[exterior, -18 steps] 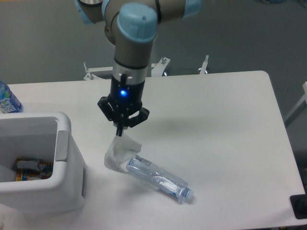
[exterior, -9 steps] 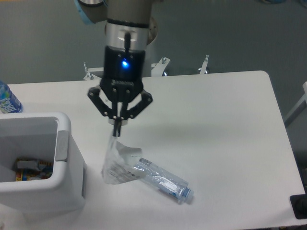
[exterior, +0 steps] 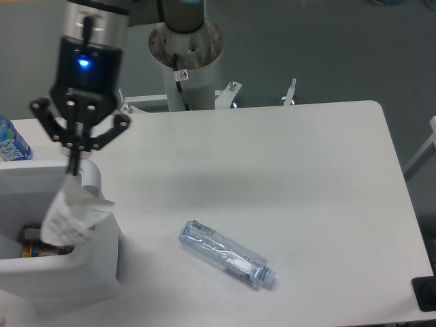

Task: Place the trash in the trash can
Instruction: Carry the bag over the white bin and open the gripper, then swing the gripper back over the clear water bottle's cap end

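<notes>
At far left, one blue-labelled water bottle (exterior: 9, 142) stands at the frame edge. Beside it sits one white trash can (exterior: 68, 276) with colourful items inside. Above its opening, one gripper (exterior: 72, 165) has its fingers pinched on one crumpled white paper scrap (exterior: 68, 216), which hangs over the bin's right rim. Further right, one crushed clear plastic bottle (exterior: 225, 253) with a pale blue cap lies on the white counter (exterior: 306, 184).
</notes>
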